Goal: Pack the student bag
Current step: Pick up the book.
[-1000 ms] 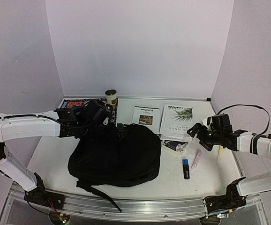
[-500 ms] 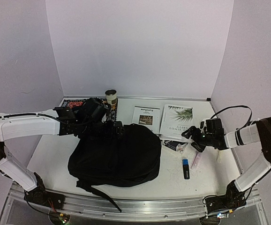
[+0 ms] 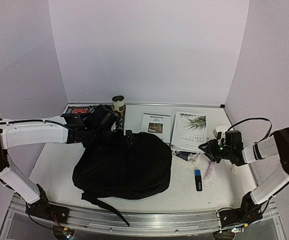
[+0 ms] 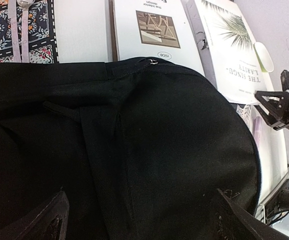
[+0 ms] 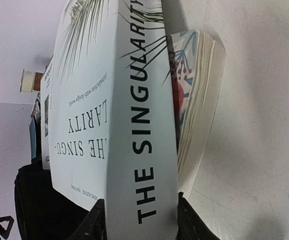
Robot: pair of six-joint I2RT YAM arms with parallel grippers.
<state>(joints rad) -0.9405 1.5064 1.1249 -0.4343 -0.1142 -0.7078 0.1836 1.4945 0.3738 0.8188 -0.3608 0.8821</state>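
Overhead from behind, left wrist above student bag point(image 4: 134, 150), right wrist against book point(image 5: 134, 125) (shared)

black student bag point(image 4: 149, 150) fills the view, zipper pull point(image 4: 154, 61) at its far edge; left claw point(image 4: 142, 220) spread wide over it; beyond, on the desk point(image 4: 82, 30), a patterned cloth point(image 4: 34, 30) and two white books point(image 4: 234, 45).

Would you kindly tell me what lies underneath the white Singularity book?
Under the white book lies a second book: its red-and-blue patterned cover and cream page edges show. The rest, title included, is covered.
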